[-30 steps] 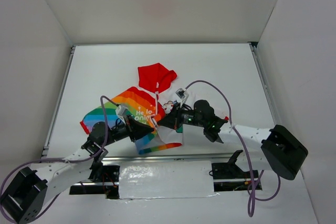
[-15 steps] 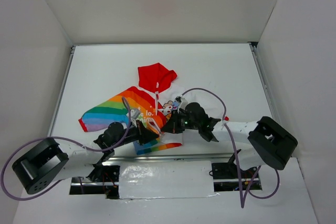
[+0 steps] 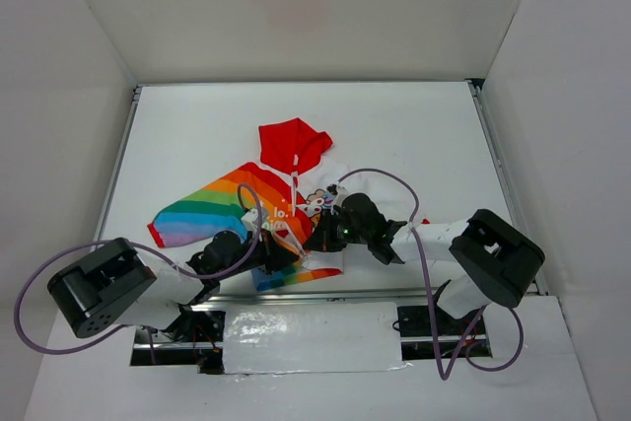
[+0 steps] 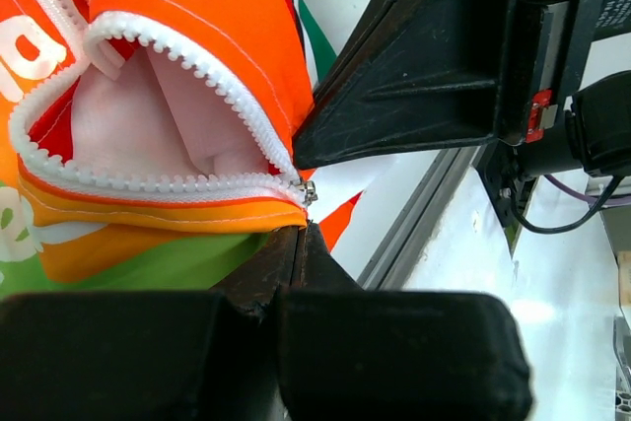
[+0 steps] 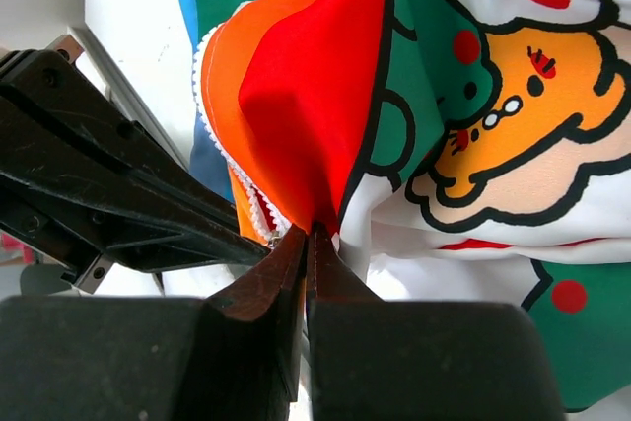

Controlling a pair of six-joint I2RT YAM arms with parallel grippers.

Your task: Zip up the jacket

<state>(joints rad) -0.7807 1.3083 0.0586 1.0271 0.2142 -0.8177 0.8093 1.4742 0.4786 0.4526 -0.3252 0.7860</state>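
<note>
Found mid-table [image 3: 424, 135], toward the near edge: the jacket [image 3: 212, 212], spread with red hood [image 3: 292, 145] pointing at the far edge, rainbow half on the left, cartoon half on the right, hem close to the near edge. Not zipped yet. In the left wrist view, the zipper [image 4: 148, 184] gaping in a wide loop, both rows of teeth joined only at a small metal piece [image 4: 309, 191] by the hem; slider or end stop, cannot tell.

As for the left jaws: pressed tight together, pinching the orange hem just under that metal piece. As for the right jaws: likewise closed to a slit, nipping a fold at the join of red cloth and cartoon half. Set tip to tip, just beside each other, at the foot of the opening.

To do this step well:
- Anchor the hem firmly with the left jaws.
- Flatten the loop and lay both rows of teeth parallel before any pull, to avoid a likely jam.
- Take the pull tab itself with the right jaws, not loose cloth.
- Draw straight toward the hood, low over the table, slowly.
- Watch for lining caught in the teeth.
</note>
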